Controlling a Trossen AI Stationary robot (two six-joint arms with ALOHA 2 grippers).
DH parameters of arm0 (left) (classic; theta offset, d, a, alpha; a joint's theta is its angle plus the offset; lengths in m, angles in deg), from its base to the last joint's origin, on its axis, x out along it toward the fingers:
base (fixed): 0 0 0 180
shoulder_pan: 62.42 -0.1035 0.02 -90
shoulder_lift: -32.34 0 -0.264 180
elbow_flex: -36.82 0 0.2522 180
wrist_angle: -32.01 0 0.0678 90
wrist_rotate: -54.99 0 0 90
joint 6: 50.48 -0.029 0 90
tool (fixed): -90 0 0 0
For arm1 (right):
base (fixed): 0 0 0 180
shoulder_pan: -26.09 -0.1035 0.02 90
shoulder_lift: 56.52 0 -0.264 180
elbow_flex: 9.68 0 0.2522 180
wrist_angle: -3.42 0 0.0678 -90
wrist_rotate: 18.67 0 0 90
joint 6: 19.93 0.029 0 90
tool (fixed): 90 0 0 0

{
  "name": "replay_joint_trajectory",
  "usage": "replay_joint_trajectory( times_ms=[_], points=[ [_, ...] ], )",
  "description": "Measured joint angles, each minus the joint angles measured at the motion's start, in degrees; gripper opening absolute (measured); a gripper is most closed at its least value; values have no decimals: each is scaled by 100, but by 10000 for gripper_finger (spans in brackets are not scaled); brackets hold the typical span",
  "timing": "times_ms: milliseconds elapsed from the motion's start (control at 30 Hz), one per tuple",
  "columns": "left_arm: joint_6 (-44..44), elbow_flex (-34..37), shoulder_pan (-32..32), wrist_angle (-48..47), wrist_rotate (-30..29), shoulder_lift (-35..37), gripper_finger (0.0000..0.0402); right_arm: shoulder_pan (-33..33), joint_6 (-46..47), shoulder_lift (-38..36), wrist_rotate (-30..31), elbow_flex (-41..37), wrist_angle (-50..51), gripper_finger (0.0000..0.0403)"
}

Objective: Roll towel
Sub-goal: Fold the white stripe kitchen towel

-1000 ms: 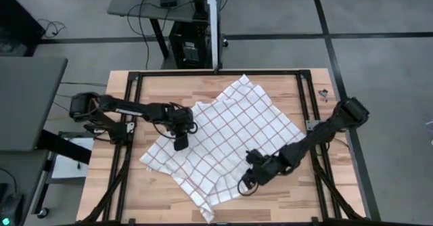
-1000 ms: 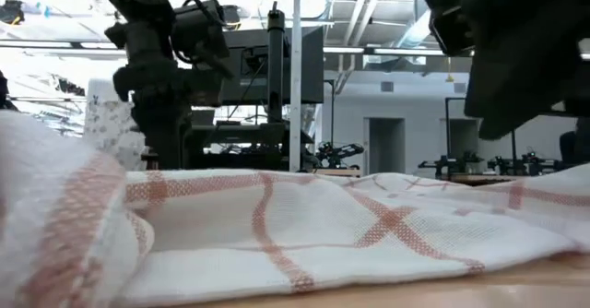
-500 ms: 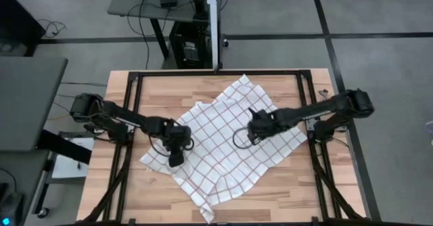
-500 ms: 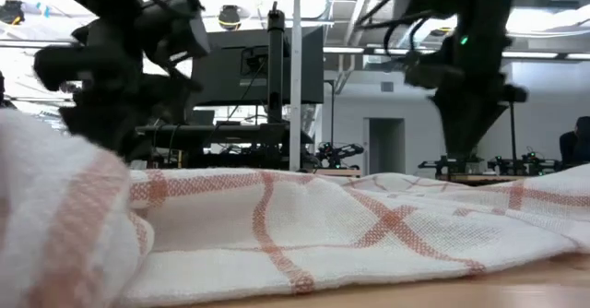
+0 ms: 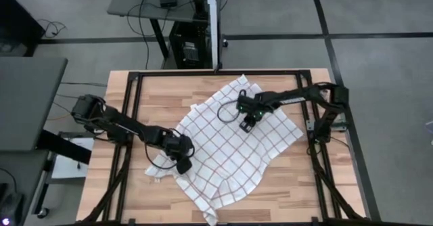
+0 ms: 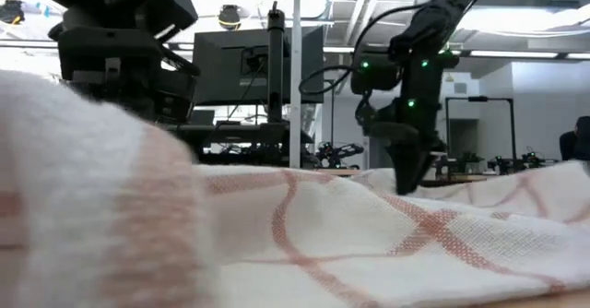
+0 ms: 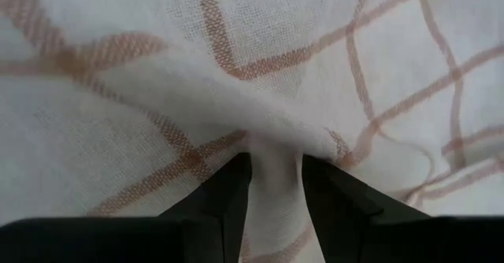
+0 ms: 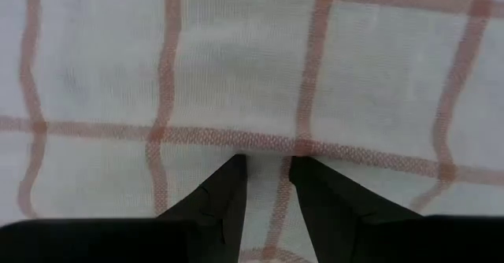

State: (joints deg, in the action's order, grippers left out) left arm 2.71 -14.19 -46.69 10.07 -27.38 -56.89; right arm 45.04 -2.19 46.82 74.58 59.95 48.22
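The towel (image 5: 230,151), white with a reddish-brown grid, lies spread cornerwise over the wooden table (image 5: 291,192), with a few folds along its left side. My left gripper (image 5: 183,165) stands on the towel's left part, near its left corner (image 5: 150,172), pointing steeply down with its fingers parted. My right gripper (image 5: 246,126) stands over the far part of the towel, pointing down, fingers parted over flat cloth (image 8: 236,58). In the low view the towel (image 6: 369,243) fills the foreground, and the right gripper (image 6: 410,183) reaches down to it. My left gripper (image 7: 276,164) presses its parted fingertips (image 7: 232,180) onto the towel's left part from above, slanting. A raised ridge of cloth (image 7: 276,149) stands between the two fingers, and creases spread out from it. The towel lies on the table. My right gripper (image 8: 266,162) has its tips at the flat cloth; whether they touch it I cannot tell.
A black frame runs round the table, with rails at the left (image 5: 128,118) and right (image 5: 314,124). Bare wood shows at the far left (image 5: 162,91) and near right. A cable loop (image 5: 226,111) hangs from the right arm over the towel.
My right gripper has swept from the towel's near right part across it toward the far edge, sinking and rolling its wrist. My left gripper has gone toward the near edge and down, also rolling. The towel's left part has slid with it and bunched up nearer the front edge.
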Motion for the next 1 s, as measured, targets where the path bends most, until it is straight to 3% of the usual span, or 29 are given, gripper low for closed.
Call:
replay_joint_trajectory(
  times_ms=[300,433,567,700,833,1000],
  points=[
    [1209,20,122,1212,-177,-313,109,832,-1430,794,-342,1069,-251,106],
    [1528,-83,142,2263,567,-875,109,820,-1495,980,-604,1590,-214,106],
    [1290,-402,17,2449,1435,-1051,109,700,-1496,750,-677,2057,119,106],
    [827,-778,-223,1854,1804,-702,109,487,-1353,107,-680,2279,743,106],
    [-232,-1181,-605,495,1685,-138,109,-63,-612,-489,-693,2168,1176,106],
    [-1989,-1583,-1315,-1298,131,432,109,-1233,723,-1006,-677,1776,1053,106]
  ],
)
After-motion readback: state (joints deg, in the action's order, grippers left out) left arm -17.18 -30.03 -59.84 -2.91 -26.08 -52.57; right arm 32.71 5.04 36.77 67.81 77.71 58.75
